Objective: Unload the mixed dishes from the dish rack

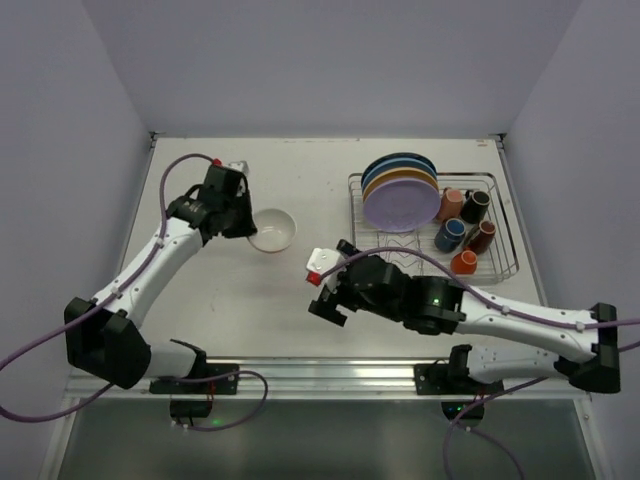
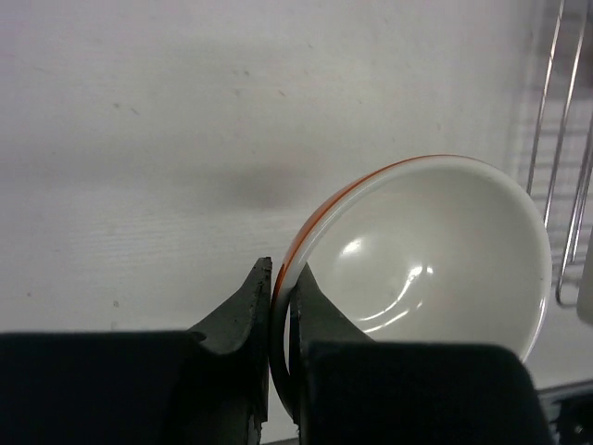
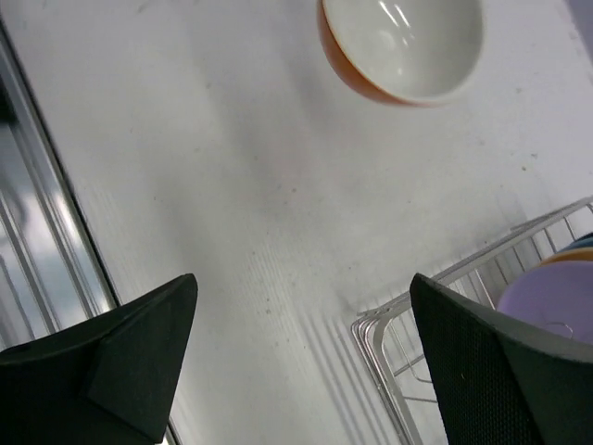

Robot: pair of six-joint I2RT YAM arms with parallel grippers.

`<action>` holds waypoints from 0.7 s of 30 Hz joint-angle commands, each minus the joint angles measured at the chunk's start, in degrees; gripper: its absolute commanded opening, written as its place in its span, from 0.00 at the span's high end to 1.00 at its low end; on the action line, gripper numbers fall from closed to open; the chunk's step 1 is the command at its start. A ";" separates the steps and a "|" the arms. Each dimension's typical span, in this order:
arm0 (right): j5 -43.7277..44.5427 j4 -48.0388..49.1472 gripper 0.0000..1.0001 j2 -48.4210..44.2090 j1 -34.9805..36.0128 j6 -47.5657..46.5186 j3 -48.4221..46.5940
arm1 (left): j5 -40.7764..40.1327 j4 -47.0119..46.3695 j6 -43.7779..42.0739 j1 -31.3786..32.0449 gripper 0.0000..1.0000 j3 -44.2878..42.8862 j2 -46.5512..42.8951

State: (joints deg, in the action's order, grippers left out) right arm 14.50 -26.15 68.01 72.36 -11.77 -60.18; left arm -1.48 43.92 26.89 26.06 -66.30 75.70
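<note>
The small orange bowl [image 1: 272, 230] with its white inside hangs above the table left of the dish rack [image 1: 503, 222]. My left gripper [image 1: 243, 222] is shut on its left rim. In the left wrist view the fingers [image 2: 281, 278] pinch the bowl's [image 2: 426, 260] orange-edged rim. My right gripper [image 1: 330, 282] hangs open over bare table between bowl and rack, holding nothing. The right wrist view has the bowl [image 3: 403, 46] far ahead of the open gripper [image 3: 301, 287]. In the rack stand upright plates, the lilac one [image 1: 400, 200] in front, beside several small mugs [image 1: 449, 235].
The rack's near left corner [image 3: 408, 324] lies just right of my right gripper, with the lilac plate [image 3: 556, 301] behind it. Rack wires [image 2: 556, 167] show at the right edge of the left wrist view. A metal rail [image 1: 330, 375] runs along the table's near edge.
</note>
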 commanded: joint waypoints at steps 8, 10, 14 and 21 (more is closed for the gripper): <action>20.19 19.56 0.01 -23.18 -8.54 27.92 14.73 | 6.21 -14.30 13.35 -25.51 1.00 -11.55 15.07; 21.18 19.56 0.01 -25.10 -11.69 30.82 16.23 | 8.33 -15.96 14.59 -28.33 1.00 -15.07 21.20; 21.27 19.65 0.01 -26.08 -13.91 32.60 18.96 | 5.09 -14.93 14.24 -31.07 1.00 -23.15 30.72; 21.53 19.56 0.01 -25.21 -14.09 32.34 19.75 | -0.44 -15.87 13.36 -31.60 1.00 -30.47 41.63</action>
State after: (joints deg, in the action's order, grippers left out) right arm 33.67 -9.74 43.00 58.43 18.37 -40.77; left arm 1.28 31.00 39.70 -5.61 -93.27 117.16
